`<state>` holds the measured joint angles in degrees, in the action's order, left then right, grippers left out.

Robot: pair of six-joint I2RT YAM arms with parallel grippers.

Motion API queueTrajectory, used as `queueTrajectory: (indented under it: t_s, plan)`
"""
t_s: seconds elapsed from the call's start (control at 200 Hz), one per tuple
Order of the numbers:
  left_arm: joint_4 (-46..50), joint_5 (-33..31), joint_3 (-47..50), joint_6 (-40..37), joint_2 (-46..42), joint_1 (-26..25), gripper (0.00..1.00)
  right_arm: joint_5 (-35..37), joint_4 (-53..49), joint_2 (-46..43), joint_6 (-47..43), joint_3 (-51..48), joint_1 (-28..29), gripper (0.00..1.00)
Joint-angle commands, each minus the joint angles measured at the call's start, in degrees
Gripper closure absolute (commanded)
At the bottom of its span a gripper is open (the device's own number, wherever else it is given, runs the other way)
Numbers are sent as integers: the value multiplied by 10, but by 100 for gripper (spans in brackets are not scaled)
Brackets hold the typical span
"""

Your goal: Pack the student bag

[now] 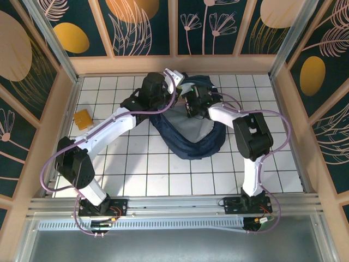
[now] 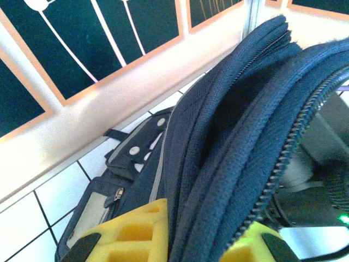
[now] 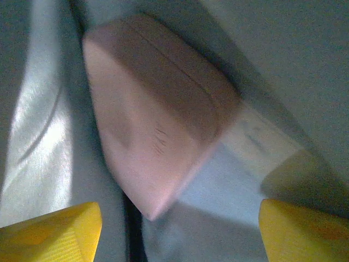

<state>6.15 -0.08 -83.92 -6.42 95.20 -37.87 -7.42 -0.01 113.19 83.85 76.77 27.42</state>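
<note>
- Slumped toward the far middle of the tiled surface (image 1: 136,169): student bag (image 1: 191,134), unzipped.
- Clenched on its zipper rim: left fingers (image 2: 136,229), apparently propping the mouth open.
- Deep inside: right fingers (image 3: 54,229), spread and released over a pink block (image 3: 152,136).

A white tiled table (image 1: 163,169) is carrying everything, with dark grid lines running across it. The student bag (image 1: 191,136) is lying slumped toward the far middle (navy, its grey panel facing up). A small orange-yellow packet (image 1: 83,118) is sitting flat near the left edge, well apart from the bag.
</note>
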Motion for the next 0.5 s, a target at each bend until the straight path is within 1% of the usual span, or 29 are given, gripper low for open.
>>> queueTrajectory:
  t_s: [0.0, 0.06, 0.12, 0.23, 0.285, 0.345, 0.38, 0.45, 0.495]
  plan:
    - [-59, -4, -37, -11, 4, 9, 100, -20, -63, -54, -40, -16, -13, 24]
    - [-54, -6, -39, -13, 8, 11, 100, -25, -87, -69, -70, -16, -16, 24]
    - [-52, -5, -39, -16, 13, 13, 100, -34, -87, -92, -88, -31, -13, 25]
    - [-46, -9, -48, -29, 19, 22, 100, -67, -61, -144, -113, -73, 0, 28]
    - [-31, -9, -63, -34, 26, 27, 100, -87, -53, -170, -142, -88, 10, 29]
    - [-21, -6, -76, -44, 26, 32, 100, -100, -55, -201, -199, -105, 22, 30]
    - [-19, -7, -80, -56, 44, 35, 100, -99, -62, -221, -233, -119, 30, 30]
    - [-23, -1, -76, -98, 49, 39, 100, -106, -77, -261, -299, -151, 36, 31]
    - [-21, 13, -70, -126, 51, 40, 100, -120, -90, -287, -343, -171, 54, 32]
